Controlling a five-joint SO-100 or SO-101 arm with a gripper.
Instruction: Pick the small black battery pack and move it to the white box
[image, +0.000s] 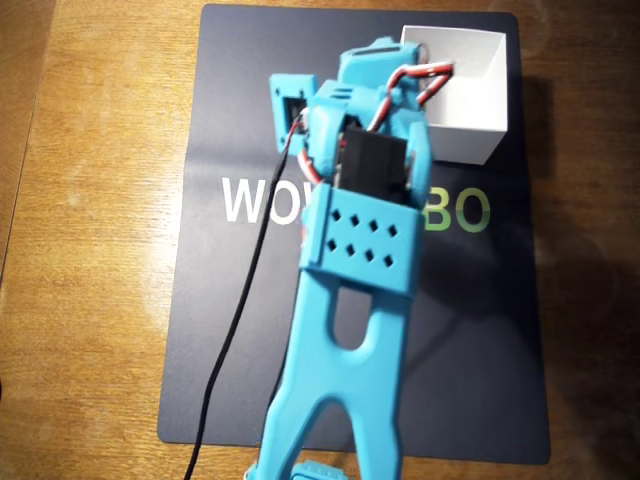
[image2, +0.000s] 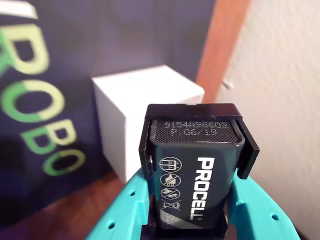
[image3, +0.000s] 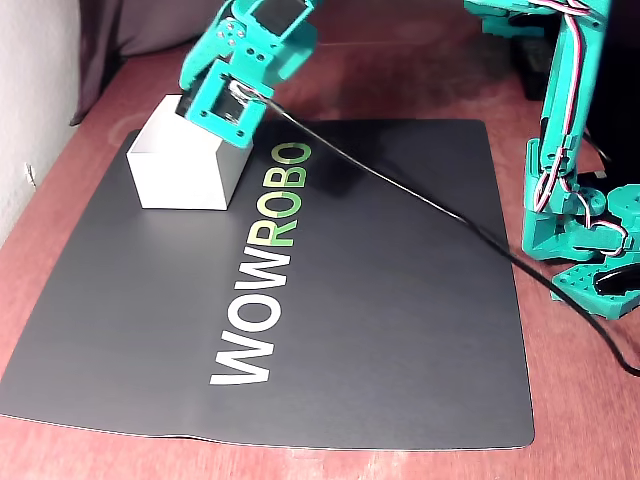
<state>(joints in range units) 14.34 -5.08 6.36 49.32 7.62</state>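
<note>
In the wrist view the small black battery pack (image2: 192, 170), with white PROCELL lettering, stands end-up between my teal fingers (image2: 125, 205). My gripper (image2: 192, 200) is shut on it. The white box (image2: 145, 110) sits just beyond it on the dark mat. From the fixed view my gripper (image3: 215, 105) hangs at the right-hand wall of the white box (image3: 180, 165), above the rim; the battery pack is hidden there. Seen from overhead, the arm covers the gripper, and the white box (image: 470, 80) lies at the mat's far right corner.
A dark mat (image3: 400, 300) with WOWROBO lettering covers the wooden table. A black cable (image3: 400, 190) runs across it from the arm's wrist to the right. The arm's base (image3: 580, 230) stands at the right edge, and a pale wall (image3: 30, 80) rises on the left.
</note>
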